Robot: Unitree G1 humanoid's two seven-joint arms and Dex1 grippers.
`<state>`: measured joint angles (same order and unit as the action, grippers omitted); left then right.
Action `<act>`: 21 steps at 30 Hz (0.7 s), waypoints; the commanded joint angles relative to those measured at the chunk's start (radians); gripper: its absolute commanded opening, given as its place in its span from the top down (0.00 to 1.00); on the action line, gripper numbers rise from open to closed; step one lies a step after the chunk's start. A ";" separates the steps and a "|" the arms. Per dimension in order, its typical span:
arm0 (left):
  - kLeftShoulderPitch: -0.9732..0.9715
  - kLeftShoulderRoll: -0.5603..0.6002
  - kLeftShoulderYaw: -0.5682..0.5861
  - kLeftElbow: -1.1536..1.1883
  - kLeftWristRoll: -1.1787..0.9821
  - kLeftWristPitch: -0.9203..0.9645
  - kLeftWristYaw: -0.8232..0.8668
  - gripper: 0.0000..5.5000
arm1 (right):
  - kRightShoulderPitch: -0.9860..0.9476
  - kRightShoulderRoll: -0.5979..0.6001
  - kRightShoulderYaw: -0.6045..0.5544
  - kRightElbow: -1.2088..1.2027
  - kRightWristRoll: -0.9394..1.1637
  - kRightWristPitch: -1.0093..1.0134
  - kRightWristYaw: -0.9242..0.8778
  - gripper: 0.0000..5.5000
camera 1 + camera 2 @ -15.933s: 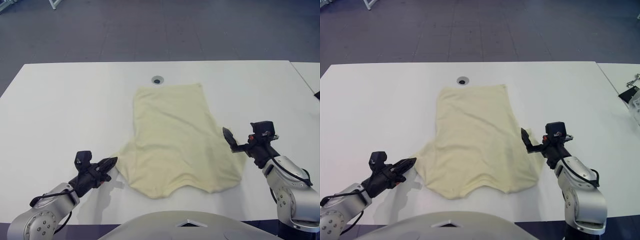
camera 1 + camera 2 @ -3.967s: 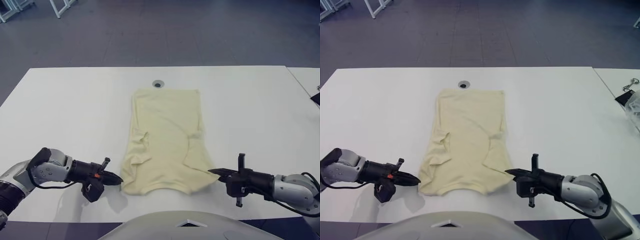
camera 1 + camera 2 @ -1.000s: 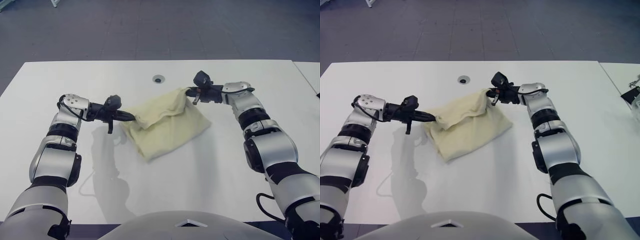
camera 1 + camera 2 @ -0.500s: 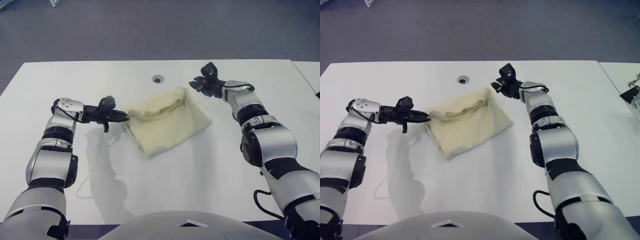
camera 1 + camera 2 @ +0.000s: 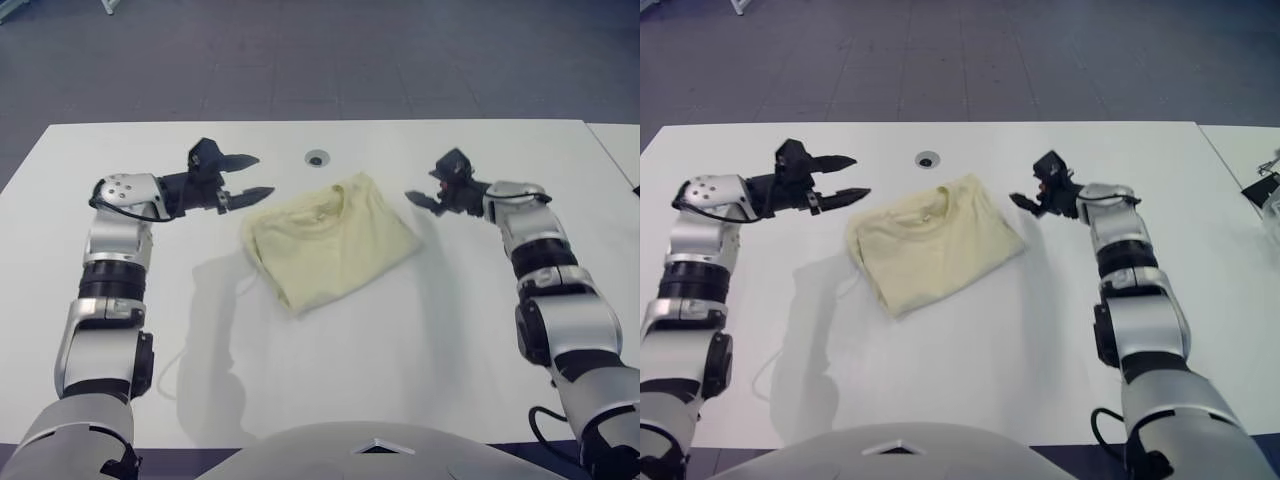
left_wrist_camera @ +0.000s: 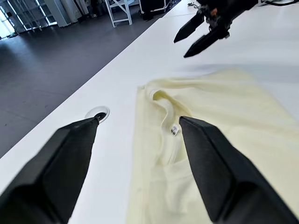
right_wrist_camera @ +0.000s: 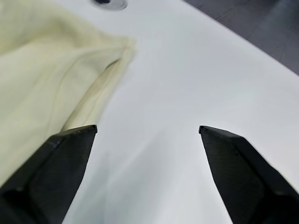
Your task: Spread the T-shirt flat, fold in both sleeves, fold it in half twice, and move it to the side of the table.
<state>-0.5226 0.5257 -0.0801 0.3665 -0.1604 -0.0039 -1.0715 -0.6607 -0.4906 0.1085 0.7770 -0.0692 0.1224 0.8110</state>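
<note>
1. now the folded t-shirt [image 5: 325, 240] lies on the white table [image 5: 500, 330], just on the robot's side of the cable hole [image 5: 316, 158].
2. the left gripper [image 5: 262, 175] hovers just left of the hole, fingers wide apart, holding nothing.
3. the right gripper [image 5: 420, 188] hovers to the right of the hole, fingers spread, holding nothing.

A pale yellow T-shirt [image 5: 935, 245], folded into a compact, slightly skewed rectangle with its collar showing on top, lies on a white table [image 5: 960, 360]. The left gripper [image 5: 859, 176] is just beyond the shirt's far left corner, fingers spread and holding nothing. The right gripper [image 5: 1026, 201] is just off the shirt's far right corner, clear of the cloth. A round cable hole [image 5: 927, 159] sits beyond the shirt's far edge.
</note>
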 commanded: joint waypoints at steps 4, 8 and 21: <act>0.130 -0.035 -0.201 0.065 0.363 -0.123 0.308 0.18 | 0.179 -0.026 0.147 -0.164 -0.137 0.006 -0.045 0.09; 0.113 0.001 -0.205 0.108 0.405 -0.167 0.346 0.07 | 0.294 -0.116 0.194 -0.370 -0.179 0.017 -0.012 0.02; 0.069 0.192 -0.275 0.047 0.328 -0.518 0.000 0.02 | 0.690 -0.319 0.134 -1.344 0.009 0.536 0.150 0.02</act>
<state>-0.4168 0.6824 -0.3351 0.3770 0.1432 -0.4589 -1.0294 0.0064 -0.7668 0.2668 -0.4972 -0.0919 0.5565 0.9331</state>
